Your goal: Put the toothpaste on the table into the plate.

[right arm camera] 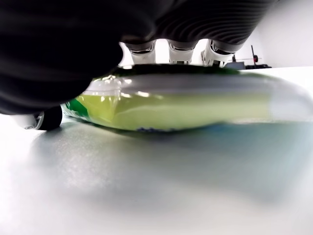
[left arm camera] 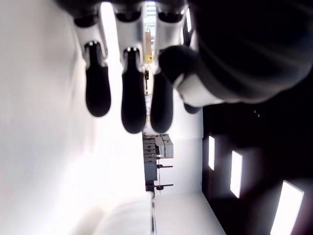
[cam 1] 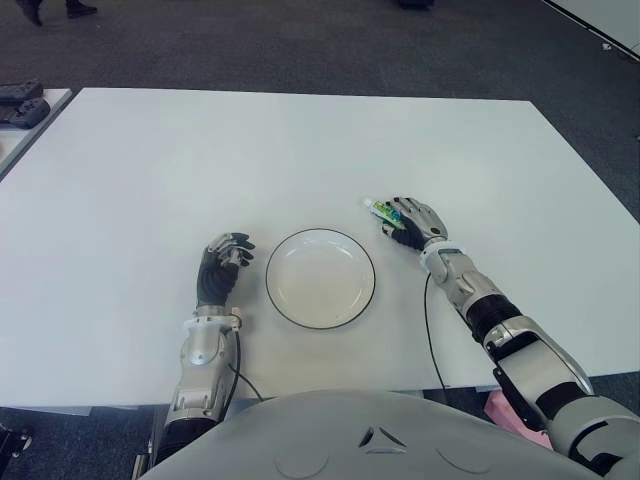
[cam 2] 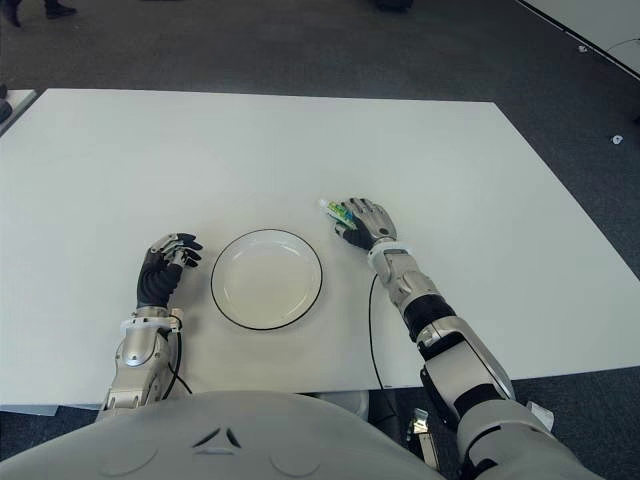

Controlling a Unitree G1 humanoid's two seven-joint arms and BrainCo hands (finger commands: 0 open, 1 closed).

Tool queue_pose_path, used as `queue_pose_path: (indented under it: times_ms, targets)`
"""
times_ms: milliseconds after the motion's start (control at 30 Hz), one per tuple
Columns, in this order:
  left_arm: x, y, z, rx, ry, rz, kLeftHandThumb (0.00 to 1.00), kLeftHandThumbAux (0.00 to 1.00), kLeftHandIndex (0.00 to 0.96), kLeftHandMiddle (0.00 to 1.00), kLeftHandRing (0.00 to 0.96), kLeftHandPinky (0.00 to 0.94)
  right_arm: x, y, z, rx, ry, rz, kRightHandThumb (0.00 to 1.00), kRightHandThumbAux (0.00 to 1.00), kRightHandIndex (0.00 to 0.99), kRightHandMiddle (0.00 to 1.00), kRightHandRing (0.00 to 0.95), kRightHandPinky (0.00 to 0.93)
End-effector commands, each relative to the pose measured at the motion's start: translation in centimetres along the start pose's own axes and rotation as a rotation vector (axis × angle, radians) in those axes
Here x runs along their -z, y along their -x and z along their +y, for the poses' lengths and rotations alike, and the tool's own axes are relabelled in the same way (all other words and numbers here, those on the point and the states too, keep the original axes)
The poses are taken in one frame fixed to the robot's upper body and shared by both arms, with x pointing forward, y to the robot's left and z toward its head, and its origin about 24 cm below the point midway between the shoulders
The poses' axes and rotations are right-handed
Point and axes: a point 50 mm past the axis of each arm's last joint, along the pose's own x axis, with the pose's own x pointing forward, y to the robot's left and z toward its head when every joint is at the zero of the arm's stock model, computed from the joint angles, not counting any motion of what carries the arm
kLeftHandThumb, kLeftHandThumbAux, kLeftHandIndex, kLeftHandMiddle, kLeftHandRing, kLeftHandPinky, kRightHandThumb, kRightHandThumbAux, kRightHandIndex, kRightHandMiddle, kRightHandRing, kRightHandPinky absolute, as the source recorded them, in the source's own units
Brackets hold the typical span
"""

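Note:
A green and white toothpaste tube [cam 1: 381,209] lies on the white table [cam 1: 300,150], just right of the plate and beyond its far edge. My right hand [cam 1: 410,222] covers the tube's near end. In the right wrist view the fingers arch over the toothpaste [right arm camera: 186,105] and the thumb is open beside it, while the tube still touches the tabletop. The white plate with a dark rim [cam 1: 320,231] sits at the front centre with nothing in it. My left hand [cam 1: 222,262] shows left of the plate, fingers [left arm camera: 133,100] relaxed and holding nothing.
Dark objects [cam 1: 20,100] lie on a neighbouring table at the far left. A person's feet [cam 1: 50,10] stand on the dark carpet beyond. A thin black cable [cam 1: 430,330] runs along my right forearm to the table's front edge.

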Motion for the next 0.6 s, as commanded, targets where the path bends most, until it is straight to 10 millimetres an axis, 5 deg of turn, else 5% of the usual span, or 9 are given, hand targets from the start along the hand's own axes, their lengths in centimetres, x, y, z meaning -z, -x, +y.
queue_pose_path:
  times_ms: [33,100,300,400,533,600]
  targets:
    - [1.11,0.48,0.32,-0.020,-0.009,0.068,0.834,0.680,0.406,0.483,0.544,0.529,0.13,2.55,6.08,-0.317,-0.022,0.037,0.572,0.284,0.000,0.000,0.000,0.078]
    - [1.11,0.47,0.34,-0.022,-0.011,0.068,0.834,0.679,0.407,0.483,0.546,0.530,0.18,2.54,6.04,-0.313,-0.032,0.038,0.596,0.304,0.000,0.008,0.060,0.199]
    - [1.16,0.43,0.38,-0.020,-0.018,0.066,0.834,0.680,0.402,0.489,0.552,0.532,0.38,2.55,5.94,-0.310,-0.087,0.058,0.686,0.356,0.009,0.114,0.203,0.345]
    - [1.21,0.42,0.41,-0.021,-0.019,0.070,0.834,0.681,0.399,0.491,0.554,0.532,0.50,2.53,5.86,-0.314,-0.100,0.066,0.742,0.390,0.183,0.271,0.348,0.438]
    - [1.21,0.41,0.43,-0.021,-0.021,0.071,0.834,0.681,0.398,0.493,0.554,0.531,0.59,2.51,5.75,-0.309,-0.108,0.071,0.780,0.409,0.327,0.369,0.421,0.492]
    - [1.19,0.41,0.44,-0.021,-0.021,0.069,0.835,0.680,0.398,0.493,0.554,0.531,0.65,2.50,5.67,-0.303,-0.117,0.078,0.753,0.578,0.390,0.451,0.479,0.524]
